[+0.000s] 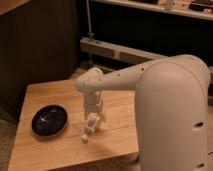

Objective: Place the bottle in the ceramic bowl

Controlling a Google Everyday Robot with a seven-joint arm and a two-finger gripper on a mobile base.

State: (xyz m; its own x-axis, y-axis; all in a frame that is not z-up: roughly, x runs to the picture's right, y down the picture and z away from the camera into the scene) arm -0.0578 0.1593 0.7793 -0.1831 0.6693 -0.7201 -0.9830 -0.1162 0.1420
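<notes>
The small white bottle lies on its side on the wooden table, tilted, with one end pointing toward the table's front edge. The glossy black ceramic bowl sits on the table to the bottle's left, apart from it, and looks empty. My white gripper hangs from the arm straight down over the upper end of the bottle, some way above it. It partly hides that end of the bottle.
My large white arm body fills the right side and covers the table's right edge. A dark wall panel stands behind the table. A grey metal rail and shelving lie at the back.
</notes>
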